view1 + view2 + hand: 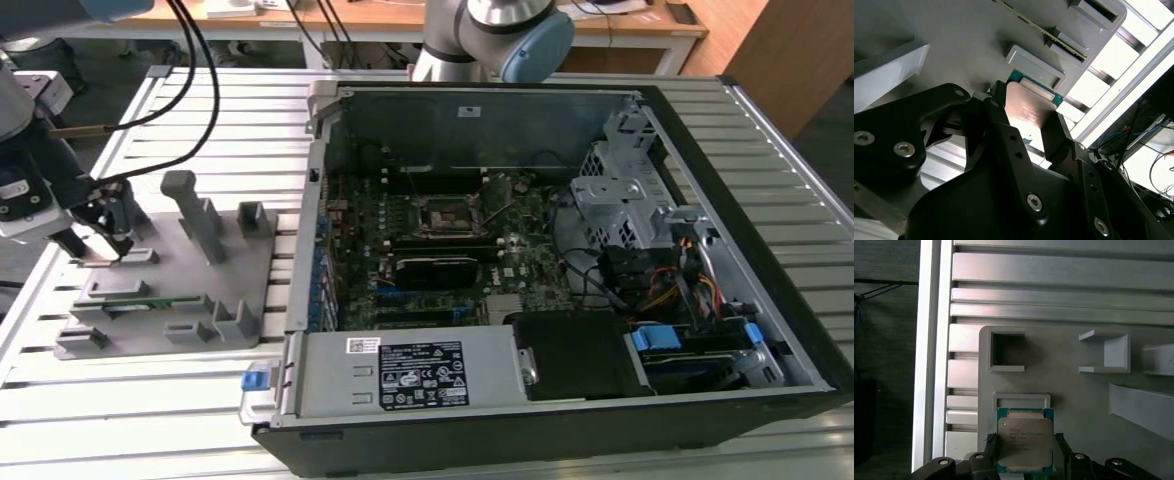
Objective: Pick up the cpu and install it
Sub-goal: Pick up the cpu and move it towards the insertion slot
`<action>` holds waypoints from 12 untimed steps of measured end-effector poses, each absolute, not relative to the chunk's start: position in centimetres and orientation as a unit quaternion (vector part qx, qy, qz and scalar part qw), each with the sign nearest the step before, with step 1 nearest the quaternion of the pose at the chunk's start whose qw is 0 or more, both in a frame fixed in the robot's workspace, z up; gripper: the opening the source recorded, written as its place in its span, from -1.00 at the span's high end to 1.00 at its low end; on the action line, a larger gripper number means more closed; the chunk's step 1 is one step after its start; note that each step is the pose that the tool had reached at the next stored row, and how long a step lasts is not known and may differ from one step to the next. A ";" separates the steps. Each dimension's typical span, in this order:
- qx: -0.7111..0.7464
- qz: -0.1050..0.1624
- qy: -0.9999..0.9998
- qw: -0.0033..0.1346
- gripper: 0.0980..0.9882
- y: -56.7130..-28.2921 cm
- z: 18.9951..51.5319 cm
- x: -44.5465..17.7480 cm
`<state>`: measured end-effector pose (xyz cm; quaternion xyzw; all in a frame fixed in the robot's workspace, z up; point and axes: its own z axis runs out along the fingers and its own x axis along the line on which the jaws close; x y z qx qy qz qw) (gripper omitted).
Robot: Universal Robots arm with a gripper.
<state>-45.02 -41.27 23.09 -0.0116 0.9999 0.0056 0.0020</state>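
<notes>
Pincer [1025, 444] is drawn in narrow, to the width of the small flat silver-grey, green-edged cpu [1025, 439]. In both wrist views a black finger [991, 446] sits at each of two opposite side edges. I judge it gripped, pads against the edges.

The cpu is held up off the light-grey plastic fixture tray [160, 268], clear of its seat. So the chip is directly between the fingertips, no offset to make up. It looks a touch longer than wide; going by the first wrist view, the pads meet the two longer sides, so the grip spans the short way and the long axis runs parallel to the finger faces.

In the exterior view, taken as a clock face around the pincer [100, 254], the open black computer case [534, 440] lies at approx 3 o'clock, well apart. The square metal-framed socket [447, 215] on the dark green motherboard [523, 232] is at 3, a shade toward 2 — and looks empty. The tray is at 9 o'clock from the case, on the slatted aluminium worktop [200, 100].

Counts:
- 1 cpu
- 1 arm w/ 1 pincer
- 1 tray
- 1 case
- 1 socket
</notes>
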 end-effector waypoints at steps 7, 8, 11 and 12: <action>-0.012 0.006 1.000 0.002 0.04 -41.3 23.4 -45.0; -0.012 0.006 1.000 0.002 0.04 -41.3 23.5 -45.0; -0.012 0.006 1.000 0.002 0.04 -41.3 23.7 -45.0; -0.012 0.006 1.000 0.002 0.04 -41.3 23.8 -45.0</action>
